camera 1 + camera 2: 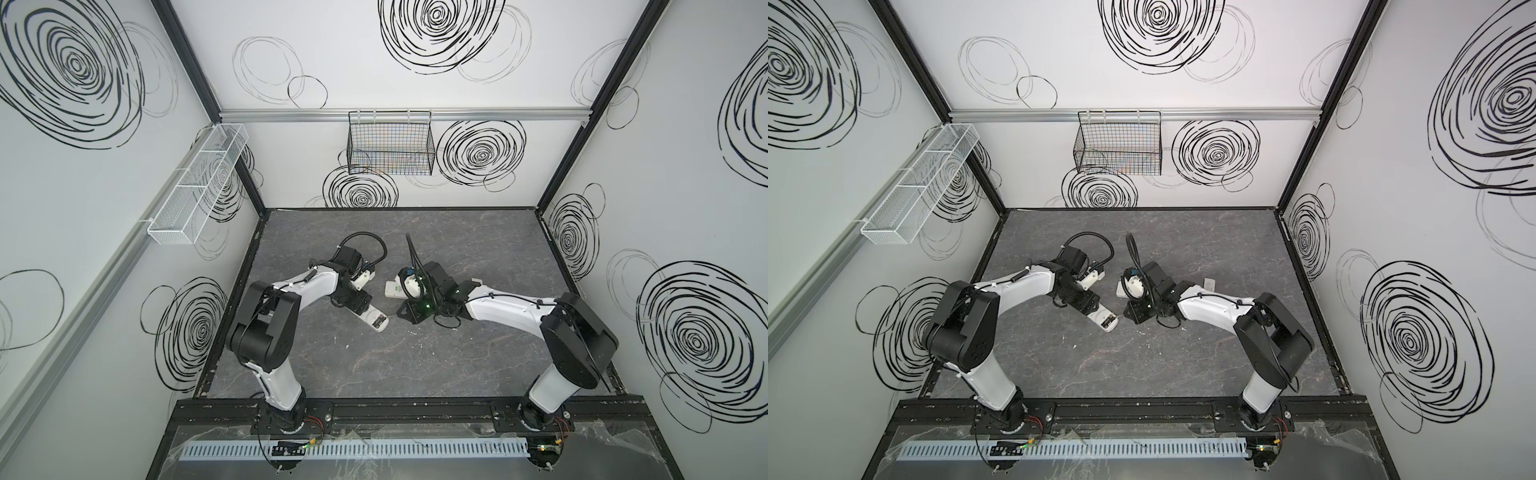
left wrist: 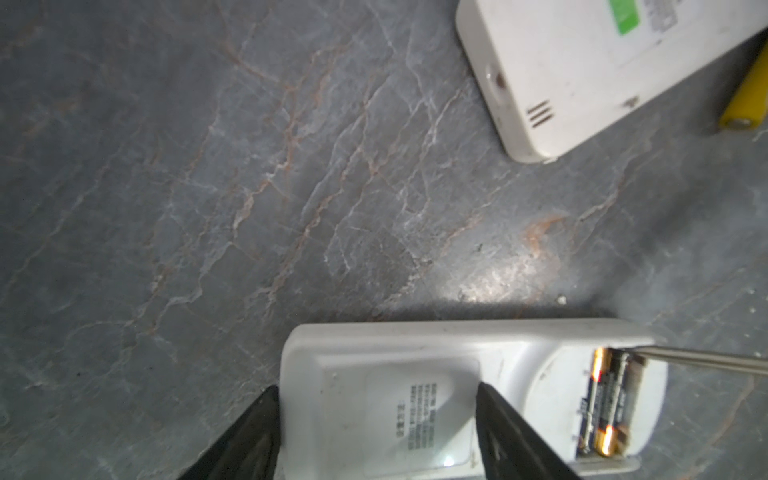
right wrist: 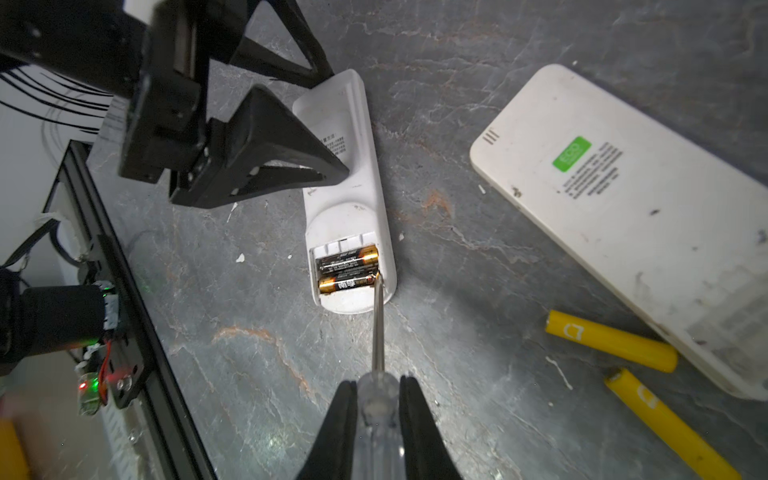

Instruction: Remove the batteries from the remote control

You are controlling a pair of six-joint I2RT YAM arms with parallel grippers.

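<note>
Green "ECO" label [image 3: 571, 153] read on wide remote [image 3: 644, 232]. Two black brass-ended batteries [image 3: 347, 270] seated in slim remote [image 3: 353, 216]; two yellow batteries [image 3: 611, 340] loose on counter [image 3: 457, 124]. Screwdriver [image 3: 377, 324] clamped by right gripper [image 3: 378, 386]; left gripper [image 2: 376, 388] jaws spread.

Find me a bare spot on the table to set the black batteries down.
Widest bare patch: the table front, between the arm bases and the small remote. The strip along the back wall is free too. Crowded: the middle, around the large remote, screwdriver and yellow batteries.
</note>
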